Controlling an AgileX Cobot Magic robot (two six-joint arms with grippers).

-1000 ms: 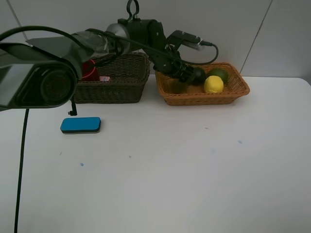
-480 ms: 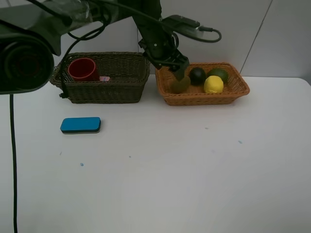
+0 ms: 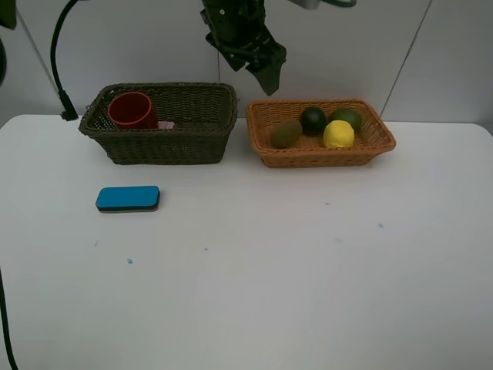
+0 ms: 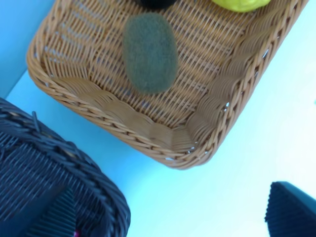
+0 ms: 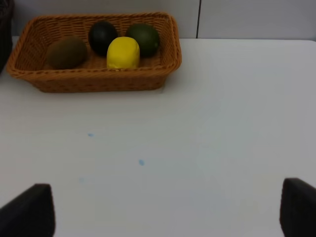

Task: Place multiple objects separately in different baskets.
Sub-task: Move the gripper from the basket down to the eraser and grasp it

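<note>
Overhead view: even, diffuse lighting, moderately bright. White counter [image 3: 308, 270] reads slightly grey, no glare. Soft short shadows beneath the orange-tan basket [image 3: 377, 146], the dark olive-green basket [image 3: 166, 146] and the blue eraser block [image 3: 128, 198]. Focus sharp across the frame; dark arm at the top underexposed, detail lost.

Left wrist view: strong cyan cast on the counter surface. Kiwi [image 4: 150, 52] soft, slightly blurred; basket weave moderately sharp. Dark end effector fingers [image 4: 291, 210] at the frame edge out of focus.

Right wrist view: dimmer, greyish, mildly soft overall. Lemon [image 5: 123, 53] saturated. Fingertips in the corners blurred black.
</note>
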